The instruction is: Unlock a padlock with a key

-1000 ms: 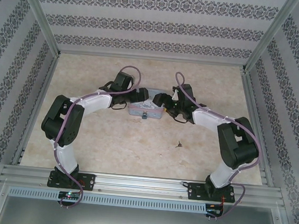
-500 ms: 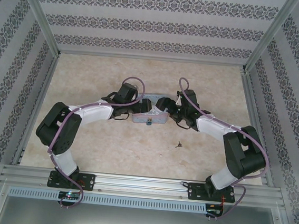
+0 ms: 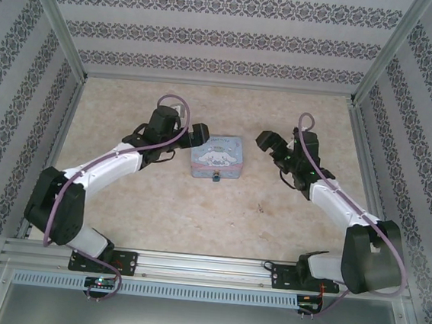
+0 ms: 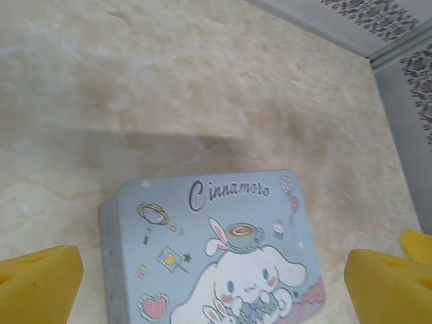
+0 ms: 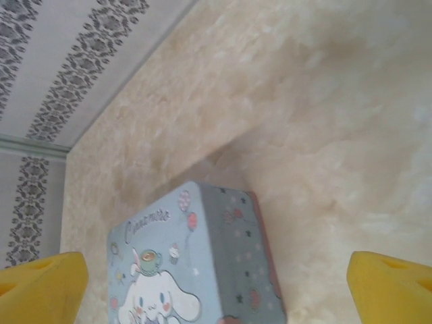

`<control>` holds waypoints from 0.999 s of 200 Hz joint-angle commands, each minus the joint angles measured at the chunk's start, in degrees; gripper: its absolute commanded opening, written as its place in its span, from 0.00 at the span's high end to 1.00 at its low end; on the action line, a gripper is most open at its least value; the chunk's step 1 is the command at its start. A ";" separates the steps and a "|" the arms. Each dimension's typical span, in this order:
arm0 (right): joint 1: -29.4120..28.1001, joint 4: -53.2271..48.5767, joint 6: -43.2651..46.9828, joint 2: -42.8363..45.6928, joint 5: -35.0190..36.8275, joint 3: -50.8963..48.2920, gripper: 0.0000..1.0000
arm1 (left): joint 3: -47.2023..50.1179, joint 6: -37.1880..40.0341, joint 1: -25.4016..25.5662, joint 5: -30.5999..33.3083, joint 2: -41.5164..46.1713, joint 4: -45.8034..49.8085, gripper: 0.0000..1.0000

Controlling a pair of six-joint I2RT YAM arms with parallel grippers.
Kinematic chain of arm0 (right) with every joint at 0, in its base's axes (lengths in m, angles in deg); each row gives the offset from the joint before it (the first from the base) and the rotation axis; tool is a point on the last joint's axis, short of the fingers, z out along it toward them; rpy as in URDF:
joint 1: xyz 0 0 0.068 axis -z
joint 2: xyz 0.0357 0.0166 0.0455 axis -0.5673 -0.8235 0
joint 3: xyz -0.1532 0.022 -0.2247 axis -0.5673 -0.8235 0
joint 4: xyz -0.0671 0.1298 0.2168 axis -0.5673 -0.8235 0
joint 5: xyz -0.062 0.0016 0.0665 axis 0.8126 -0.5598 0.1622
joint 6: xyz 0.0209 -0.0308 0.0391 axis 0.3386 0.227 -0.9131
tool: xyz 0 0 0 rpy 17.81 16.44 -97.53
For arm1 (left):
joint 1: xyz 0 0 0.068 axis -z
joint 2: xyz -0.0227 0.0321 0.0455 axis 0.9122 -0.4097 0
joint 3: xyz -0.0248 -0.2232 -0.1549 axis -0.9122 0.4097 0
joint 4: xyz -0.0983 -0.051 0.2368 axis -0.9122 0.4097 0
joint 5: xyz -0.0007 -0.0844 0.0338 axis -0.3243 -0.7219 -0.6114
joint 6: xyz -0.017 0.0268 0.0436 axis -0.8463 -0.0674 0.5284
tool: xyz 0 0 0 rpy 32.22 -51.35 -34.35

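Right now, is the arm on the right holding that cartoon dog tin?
No, the right gripper hangs open beside the Cinnamoroll tin, a clear gap between them.

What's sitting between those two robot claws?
In the top view, a pale-blue cartoon-dog tin lies on the table between the left gripper and the right gripper, with the tiny padlock at its near edge.

Between the yellow pads [image 4: 40, 287], the tin [image 4: 202, 229] is showing pale blue with a white cartoon dog; the padlock [image 3: 216, 177] is showing teal, the table [image 4: 169, 67] marbled beige.
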 commanded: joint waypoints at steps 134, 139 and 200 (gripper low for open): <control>-13.40 -40.94 -2.63 6.92 16.28 -5.44 0.41 | 13.15 -17.92 5.00 -7.32 5.63 -6.91 0.01; -13.95 -40.85 -2.93 6.47 16.53 -5.45 0.42 | 13.15 -17.84 5.11 -7.35 5.52 -7.17 0.01; -18.87 -39.35 -5.75 -1.02 19.23 -3.06 0.49 | 14.64 -18.01 5.82 -8.80 4.24 -10.34 0.00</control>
